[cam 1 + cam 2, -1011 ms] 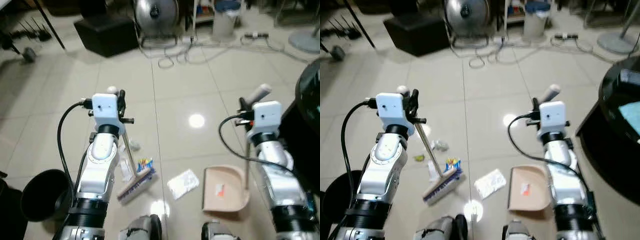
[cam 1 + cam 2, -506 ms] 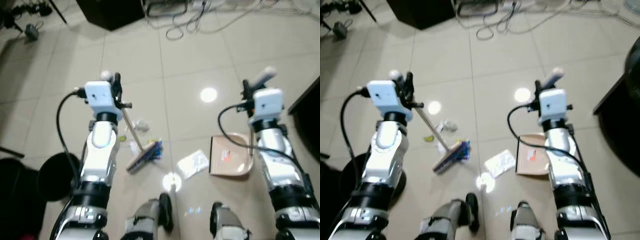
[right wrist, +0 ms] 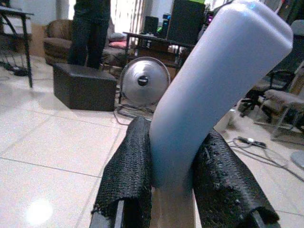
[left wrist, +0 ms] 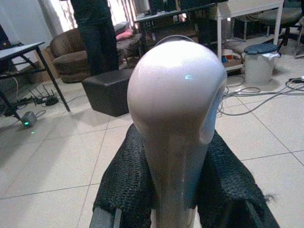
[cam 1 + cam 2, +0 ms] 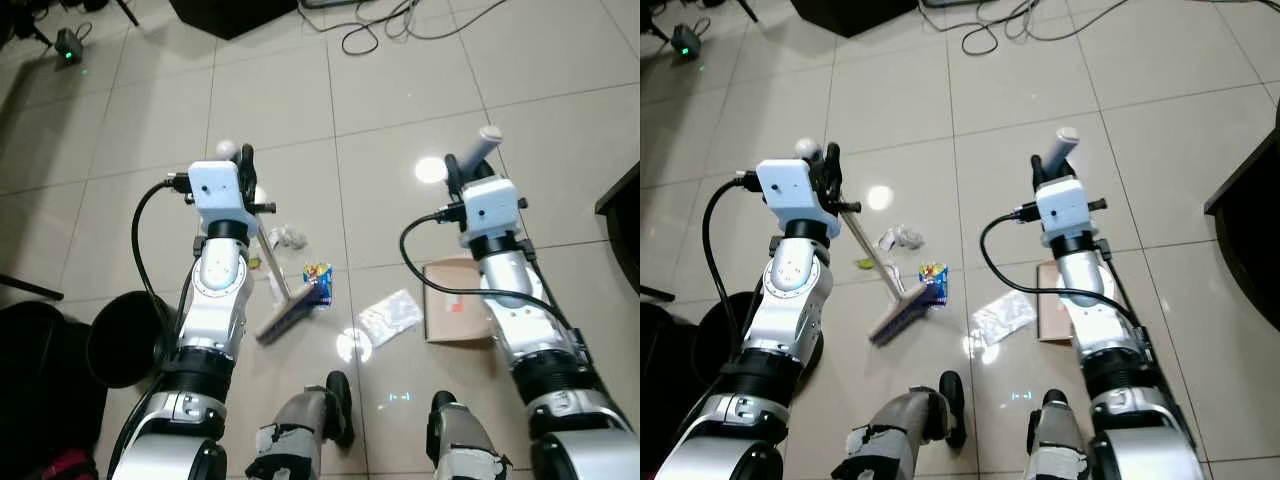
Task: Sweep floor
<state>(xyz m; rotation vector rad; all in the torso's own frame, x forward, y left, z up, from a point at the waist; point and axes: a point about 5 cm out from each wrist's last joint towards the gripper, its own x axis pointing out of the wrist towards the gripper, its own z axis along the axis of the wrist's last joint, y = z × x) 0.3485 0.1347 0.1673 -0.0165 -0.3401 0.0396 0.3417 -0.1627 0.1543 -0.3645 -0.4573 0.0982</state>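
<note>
The broom handle (image 4: 176,123) is being clamped by the left end effector (image 5: 243,165), its brush head (image 5: 285,319) resting below on the floor (image 5: 390,110) beside scattered litter (image 5: 389,317). The dustpan handle (image 3: 209,95) is being gripped by the right end effector (image 5: 452,172), the dustpan (image 5: 455,312) lying beneath.

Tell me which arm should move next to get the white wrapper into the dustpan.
Left, probably. The left gripper holds the broom, whose head lies beside the white wrapper; the right gripper holds the dustpan resting just past it.
</note>
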